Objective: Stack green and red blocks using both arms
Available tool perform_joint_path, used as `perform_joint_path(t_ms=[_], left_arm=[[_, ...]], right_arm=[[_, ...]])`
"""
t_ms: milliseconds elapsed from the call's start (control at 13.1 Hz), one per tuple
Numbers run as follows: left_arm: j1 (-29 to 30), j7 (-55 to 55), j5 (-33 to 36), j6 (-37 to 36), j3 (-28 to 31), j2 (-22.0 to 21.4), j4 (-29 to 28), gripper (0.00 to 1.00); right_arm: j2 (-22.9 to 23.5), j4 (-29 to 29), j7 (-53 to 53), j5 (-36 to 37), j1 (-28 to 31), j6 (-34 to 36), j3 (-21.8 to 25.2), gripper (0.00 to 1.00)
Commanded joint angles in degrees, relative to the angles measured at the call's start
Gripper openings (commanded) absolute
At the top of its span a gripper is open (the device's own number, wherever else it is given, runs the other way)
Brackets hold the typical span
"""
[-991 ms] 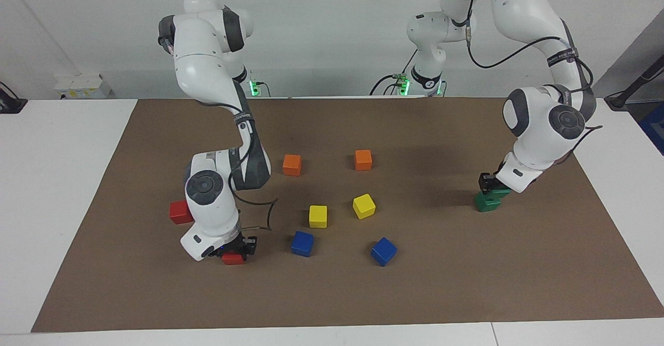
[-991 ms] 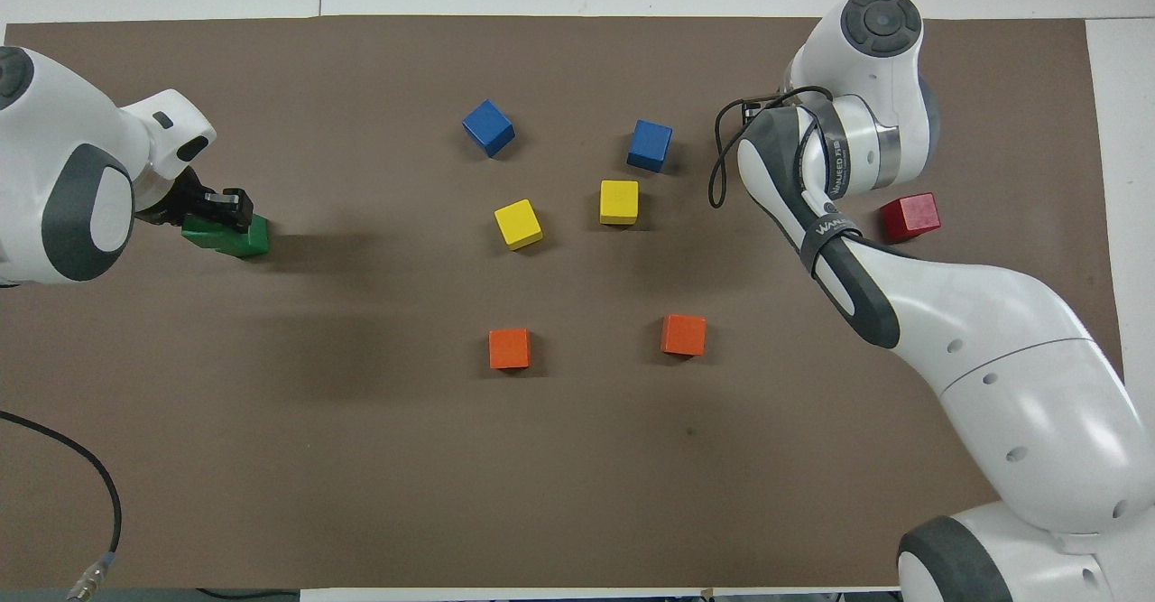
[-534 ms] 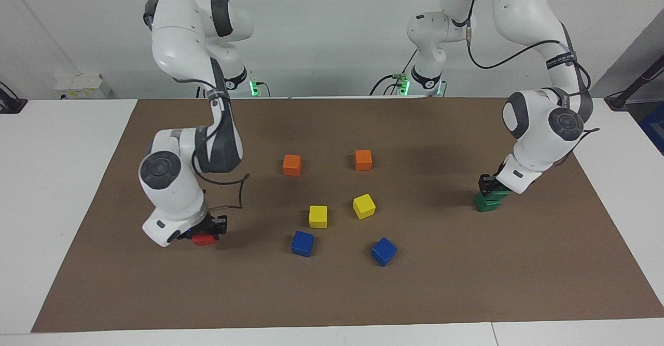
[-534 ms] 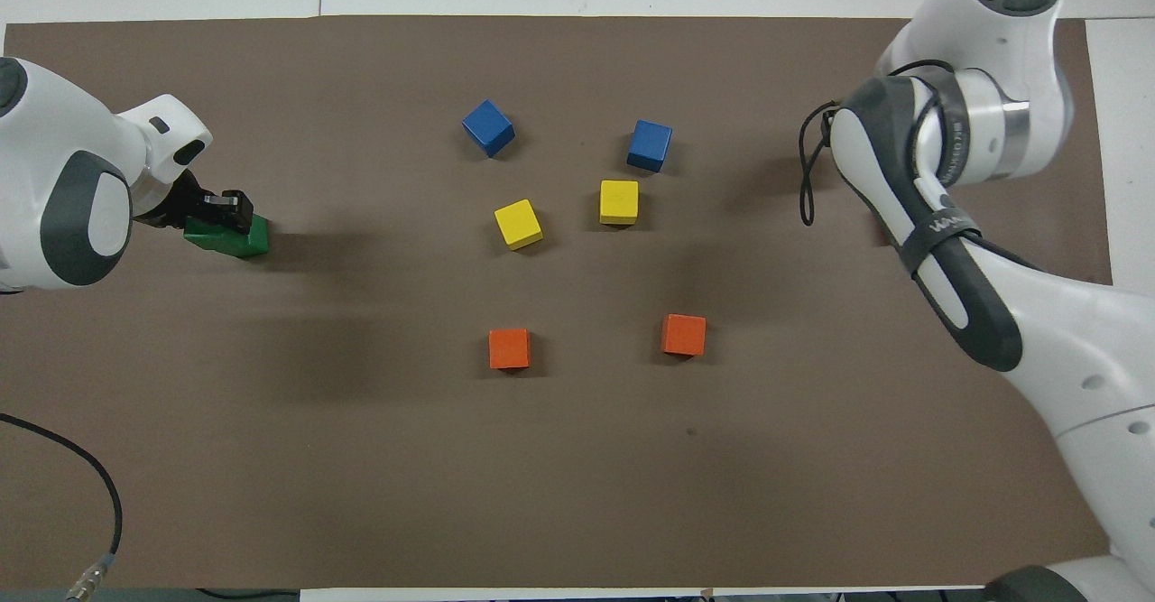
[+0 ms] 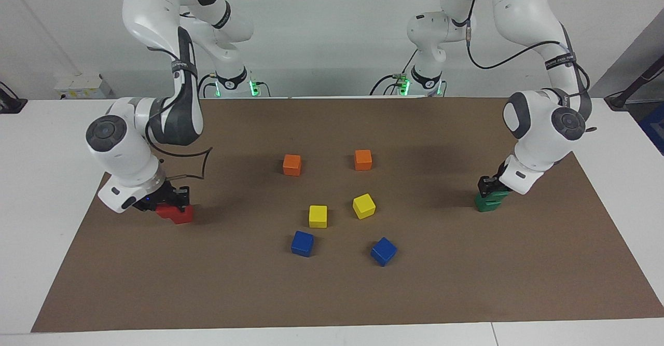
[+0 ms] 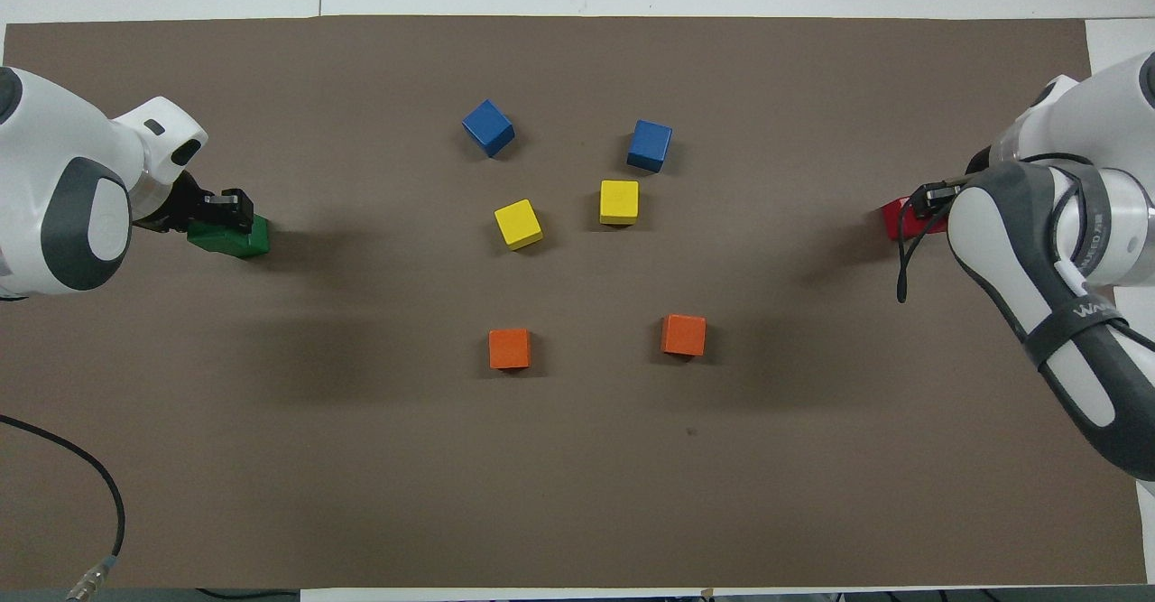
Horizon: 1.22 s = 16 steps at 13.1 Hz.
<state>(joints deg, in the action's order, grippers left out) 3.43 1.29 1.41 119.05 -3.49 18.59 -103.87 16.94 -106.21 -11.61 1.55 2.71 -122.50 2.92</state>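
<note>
Now right claw (image 5: 174, 199) over red blocks (image 5: 175, 213)

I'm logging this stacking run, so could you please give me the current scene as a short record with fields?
left gripper: on the top green block, which sits on the bottom green block, toward the left arm's end
right gripper: holds a red block over the other red block, offset, toward the right arm's end
stacks: green stacked; red not squared up
other blocks: two orange, two yellow, two blue, mid-mat, untouched
surface: brown mat
</note>
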Motion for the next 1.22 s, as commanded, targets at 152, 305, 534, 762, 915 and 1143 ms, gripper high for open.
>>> perform_joint_path(t_ms=[152, 305, 534, 762, 915, 1143], left_arm=[[1.40, 0.55, -0.79, 2.67, -0.29, -1.89, -2.74, 0.00], [1.40, 2.30, -0.79, 3.55, -0.38, -1.80, -2.92, 0.00], [1.31, 2.40, -0.88, 4.43, -0.38, -1.89, -3.27, 0.00], [0.87, 2.40, -0.88, 4.88, -0.38, -1.89, -3.88, 0.00], [0.87, 2.22, -0.88, 4.88, -0.47, -1.98, -4.15, 0.00], [0.61, 1.96, -0.88, 4.88, -0.38, -2.15, -4.50, 0.09]], right_arm=[[-2.79, -5.59, -2.02, -1.03, 1.16, -6.26, -0.72, 0.00], [-2.26, -5.59, 0.34, -1.03, 0.54, -8.97, -0.81, 0.00], [-1.38, -5.94, 1.24, -1.03, -0.17, -10.92, -0.81, 0.00], [-0.68, -6.82, 0.89, -1.03, -0.17, -13.11, -0.81, 0.00], [-0.42, -6.91, 0.80, -1.03, -0.08, -13.30, -0.81, 0.00], [-0.06, -6.91, 0.80, -1.03, 0.27, -14.43, -0.81, 0.00]])
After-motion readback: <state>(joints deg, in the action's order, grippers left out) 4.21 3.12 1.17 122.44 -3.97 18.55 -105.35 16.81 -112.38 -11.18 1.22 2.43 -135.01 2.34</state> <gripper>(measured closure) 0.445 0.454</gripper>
